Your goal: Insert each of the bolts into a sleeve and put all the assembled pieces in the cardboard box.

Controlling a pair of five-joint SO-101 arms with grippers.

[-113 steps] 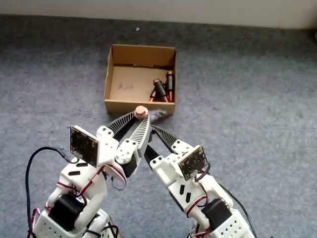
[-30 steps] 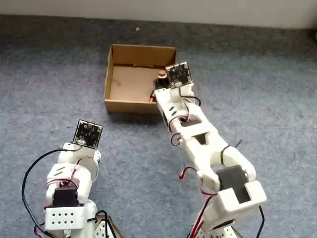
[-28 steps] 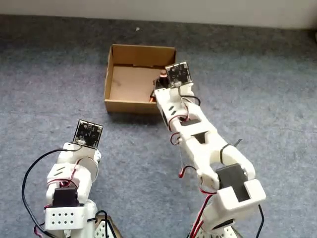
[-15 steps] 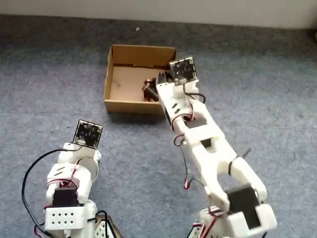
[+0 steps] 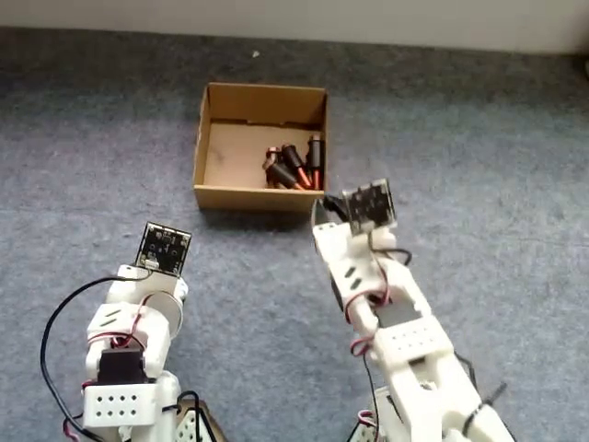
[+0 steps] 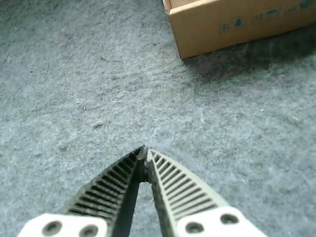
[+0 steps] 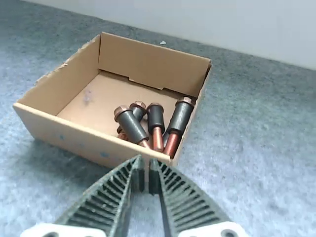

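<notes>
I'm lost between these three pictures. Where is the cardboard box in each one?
High view: cardboard box in the upper middle, beyond both arms.
Left wrist view: a front corner of it, across the carpet from the left claw.
Right wrist view: whole box just past the right claw, sleeved bolts inside.
Shared landmark: the box's front wall.

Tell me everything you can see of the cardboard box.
The cardboard box is small, shallow and open-topped, of plain brown card, with four upright walls, no lid and faint blue marks on one outer wall. It sits flat on the grey carpet. Its floor is mostly bare; the assembled pieces, copper bolts in dark sleeves, lie clustered along one side wall. Nothing else touches it.
</notes>
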